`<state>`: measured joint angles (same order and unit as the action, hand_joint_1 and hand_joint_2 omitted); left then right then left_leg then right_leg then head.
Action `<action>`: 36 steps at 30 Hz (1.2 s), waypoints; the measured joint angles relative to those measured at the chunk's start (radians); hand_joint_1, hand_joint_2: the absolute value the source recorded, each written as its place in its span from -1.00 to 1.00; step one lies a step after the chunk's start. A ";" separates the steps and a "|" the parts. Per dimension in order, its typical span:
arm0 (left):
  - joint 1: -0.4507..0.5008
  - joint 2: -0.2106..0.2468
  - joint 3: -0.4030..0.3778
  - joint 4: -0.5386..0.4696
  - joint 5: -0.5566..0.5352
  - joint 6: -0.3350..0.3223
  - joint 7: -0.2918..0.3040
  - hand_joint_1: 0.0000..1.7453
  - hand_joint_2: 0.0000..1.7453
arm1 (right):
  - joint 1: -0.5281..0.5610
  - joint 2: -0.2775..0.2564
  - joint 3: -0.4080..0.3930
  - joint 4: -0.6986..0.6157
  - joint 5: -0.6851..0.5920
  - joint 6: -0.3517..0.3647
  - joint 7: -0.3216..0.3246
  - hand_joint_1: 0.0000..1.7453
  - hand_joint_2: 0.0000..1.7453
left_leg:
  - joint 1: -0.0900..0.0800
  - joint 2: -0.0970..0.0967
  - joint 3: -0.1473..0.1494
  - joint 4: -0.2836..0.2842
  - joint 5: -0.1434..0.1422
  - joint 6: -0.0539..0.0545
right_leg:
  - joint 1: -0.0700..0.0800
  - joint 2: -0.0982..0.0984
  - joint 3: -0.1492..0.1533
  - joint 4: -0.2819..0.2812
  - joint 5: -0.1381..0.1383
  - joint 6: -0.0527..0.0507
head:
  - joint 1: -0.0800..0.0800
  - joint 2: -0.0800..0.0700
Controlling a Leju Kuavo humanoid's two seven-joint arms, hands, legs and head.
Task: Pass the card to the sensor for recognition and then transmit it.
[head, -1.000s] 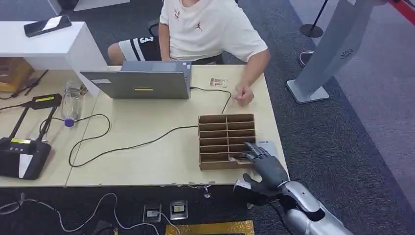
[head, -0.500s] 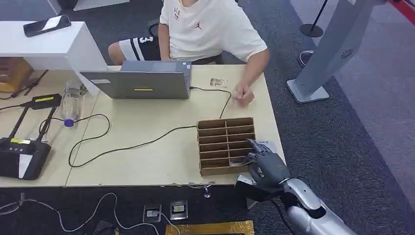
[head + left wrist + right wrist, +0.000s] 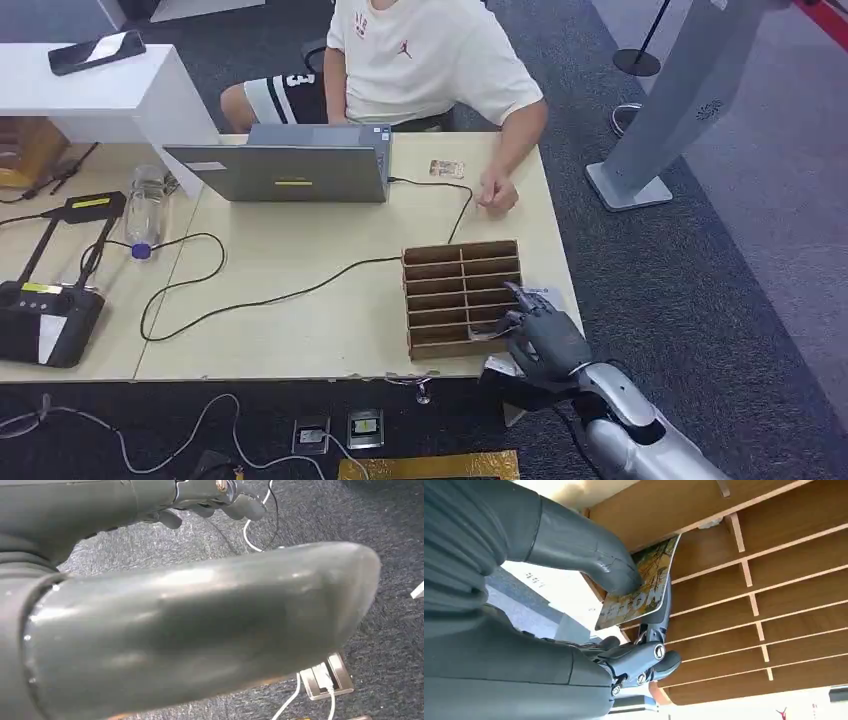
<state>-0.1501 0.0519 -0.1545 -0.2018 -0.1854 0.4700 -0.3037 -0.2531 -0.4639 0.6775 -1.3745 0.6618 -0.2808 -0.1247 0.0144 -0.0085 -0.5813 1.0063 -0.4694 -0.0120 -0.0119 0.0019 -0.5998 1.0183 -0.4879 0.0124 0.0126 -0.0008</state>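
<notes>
A picture card (image 3: 644,582) is being pinched between thumb and finger by the right robot hand (image 3: 540,335), at the near right slots of the cardboard sorting box (image 3: 445,290) on the surface (image 3: 300,320). Whether the left robot hand (image 3: 200,495) is apart or together cannot be told.

The robot's right arm (image 3: 640,440) reaches in from five o'clock, silver forearm angled toward eleven. Its right hand (image 3: 540,335) pinches a card (image 3: 644,585) between the thick grey thumb (image 3: 584,550) and darker fingers (image 3: 644,660). The left hand (image 3: 200,630) hangs low, its fingers curled.
</notes>
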 joint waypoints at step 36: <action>-0.043 -0.010 -0.086 -0.009 -0.036 -0.035 0.002 -1.00 -1.00 | -0.624 0.150 -0.123 0.331 0.094 0.119 -0.304 1.00 1.00 | 0.000 -0.004 -0.002 0.000 0.002 0.000 | 0.000 -0.002 0.000 0.001 0.000 0.000 | 0.000 0.000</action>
<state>-0.1931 0.0416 -0.2403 -0.2110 -0.2213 0.4345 -0.3018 -0.8774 -0.3136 0.5542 -1.0436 0.7560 -0.1614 -0.4283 0.0146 -0.0127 -0.5829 1.0064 -0.4676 -0.0122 -0.0118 -0.0006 -0.5996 1.0198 -0.4876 0.0125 0.0122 -0.0008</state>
